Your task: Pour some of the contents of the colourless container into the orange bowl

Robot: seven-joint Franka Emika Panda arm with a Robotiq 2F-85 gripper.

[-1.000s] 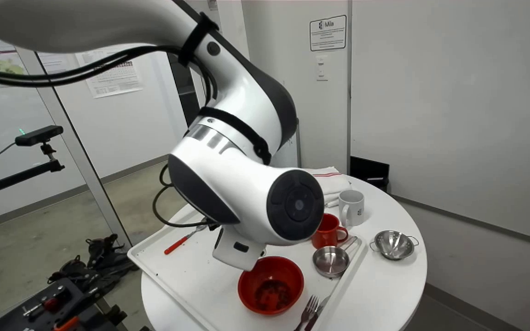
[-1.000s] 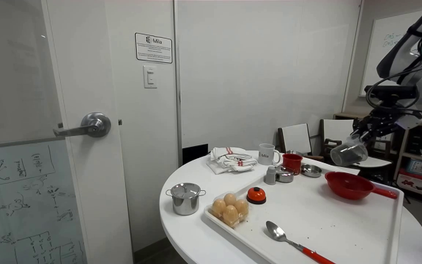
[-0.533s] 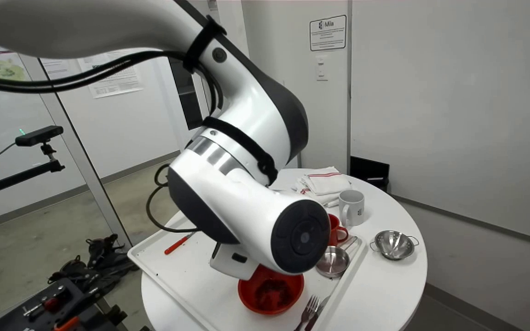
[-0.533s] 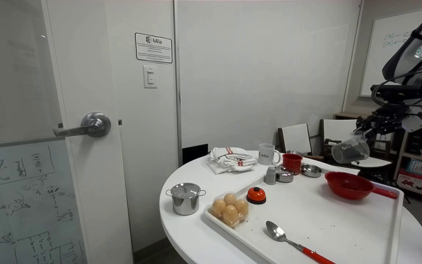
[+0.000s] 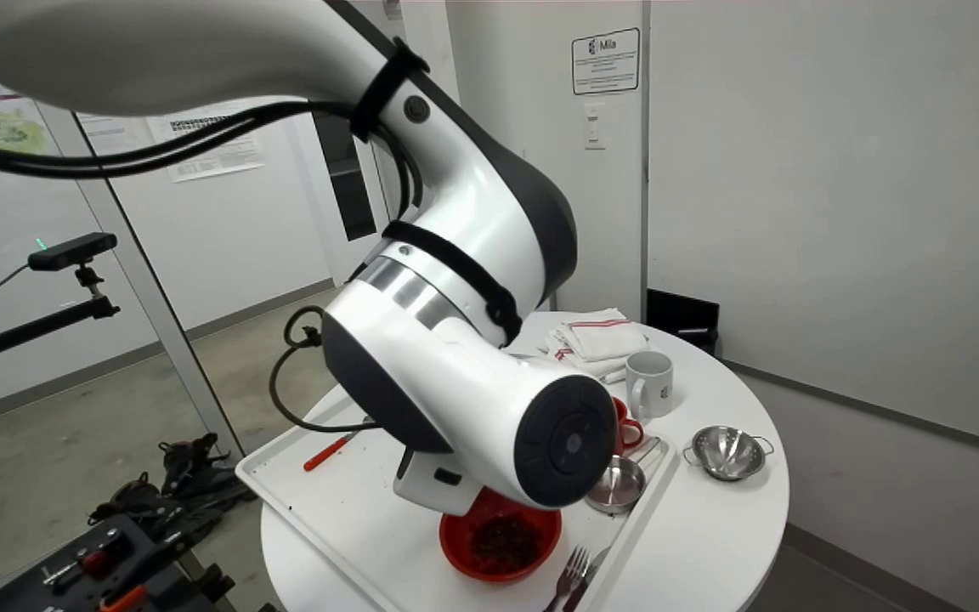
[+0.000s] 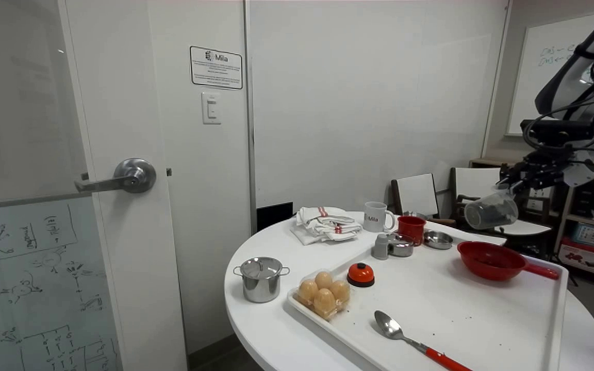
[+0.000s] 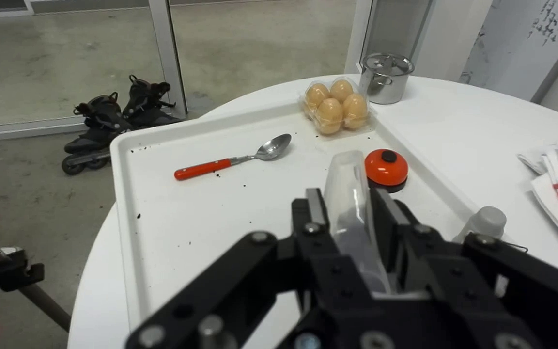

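Narrowly parted, the fingers (image 7: 310,211) are pinching the cup (image 6: 492,211), its axis slanting down-left, seemingly over the red bowl (image 6: 488,272), in an exterior view.

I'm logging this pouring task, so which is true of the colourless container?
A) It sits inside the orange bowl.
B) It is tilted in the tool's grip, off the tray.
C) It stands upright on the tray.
B: an exterior view shows the colourless container slanting in the air, clear of the tray, and the wrist view shows it clasped by the tool.
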